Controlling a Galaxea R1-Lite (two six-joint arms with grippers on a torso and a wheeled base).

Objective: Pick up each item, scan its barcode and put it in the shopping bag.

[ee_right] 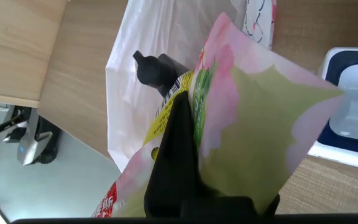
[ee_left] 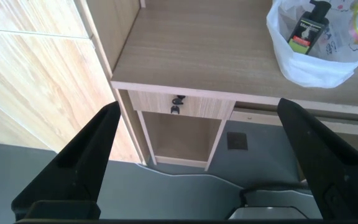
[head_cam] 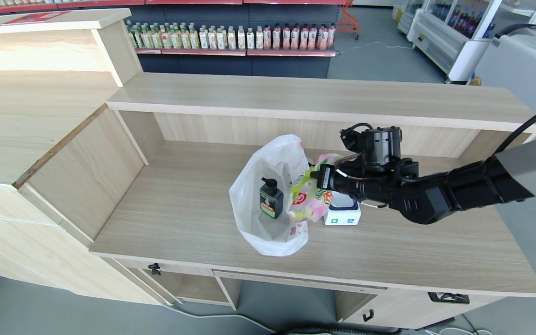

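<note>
Jaws clamped on a pink-and-green snack packet [head_cam: 309, 199], the right gripper [head_cam: 317, 179] held it over the rim of the shopping bag [head_cam: 268, 237] beside the scanner [head_cam: 342, 215], near the counter [head_cam: 179, 218] front edge; lowering and releasing it by the bagged pump bottle [head_cam: 271, 200] looked next, the left gripper [ee_left: 197, 162] hanging open.

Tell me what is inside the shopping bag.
A black pump bottle sits inside the white bag. The snack packet at its mouth covers that side, so anything beneath is hidden.
</note>
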